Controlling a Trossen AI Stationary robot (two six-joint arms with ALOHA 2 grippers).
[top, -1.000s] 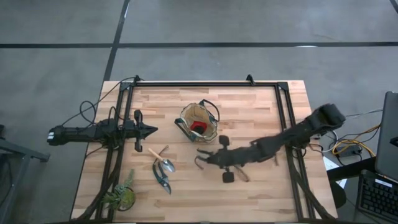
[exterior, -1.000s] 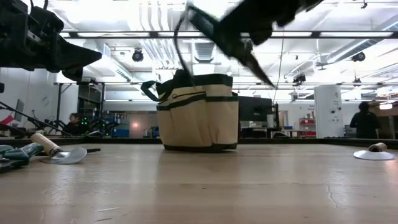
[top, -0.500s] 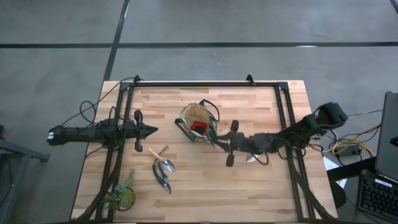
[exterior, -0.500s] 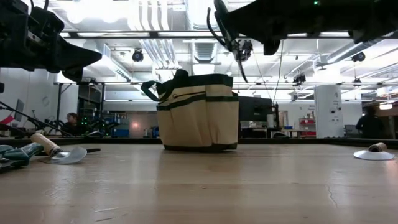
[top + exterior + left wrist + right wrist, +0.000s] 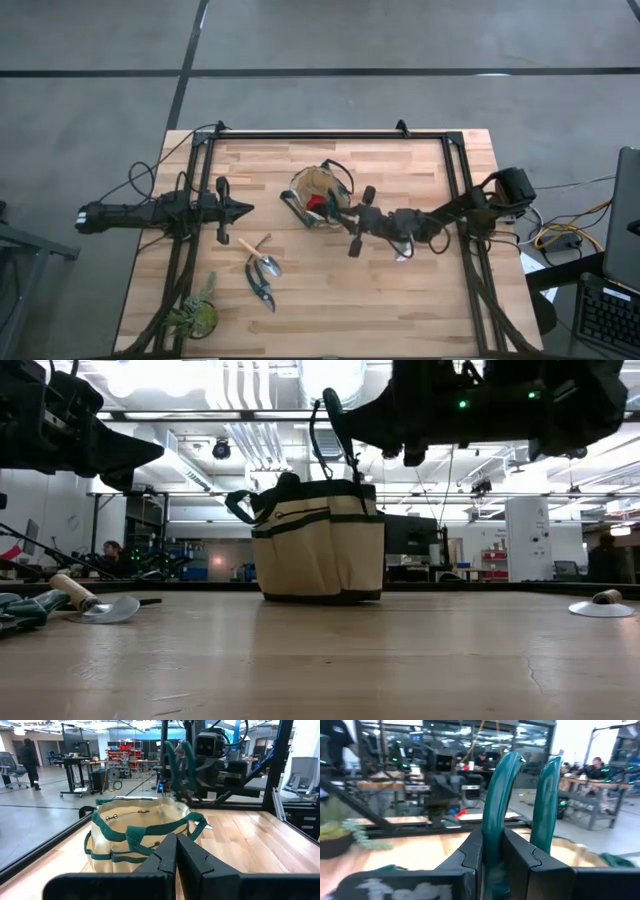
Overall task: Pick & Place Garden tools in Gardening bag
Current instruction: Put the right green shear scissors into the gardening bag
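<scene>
The tan gardening bag [image 5: 316, 192] with dark green trim stands on its base at mid-table; a red item [image 5: 318, 205] lies inside it. My right gripper [image 5: 345, 213] is shut on teal-handled pruning shears [image 5: 336, 426], above the bag's right rim [image 5: 362, 484]. A trowel [image 5: 262, 258] and a second pair of shears [image 5: 262, 286] lie flat at the front left. Another trowel [image 5: 598, 605] lies on the table to the right. My left gripper [image 5: 246, 209] is shut and empty, left of the bag. My right gripper pinches one teal handle [image 5: 489, 842] of the shears between its two fingers; the other handle [image 5: 544, 800] stands outside one finger. The fingers come level from the table's right. The shears are lifted clear, handles up and the blade end [image 5: 355, 464] pointing down toward the bag's rim.
A green plant in a pot [image 5: 195, 316] stands at the front left corner. A black frame rail [image 5: 310, 135] runs along the table's far edge and down both sides. People and benches show in the room beyond the table.
My right gripper has carried the shears from the table's front middle toward the far side, up to the bag's right rim. The shears have stayed lifted and have turned, so that their handles point up and their blade end points down.
</scene>
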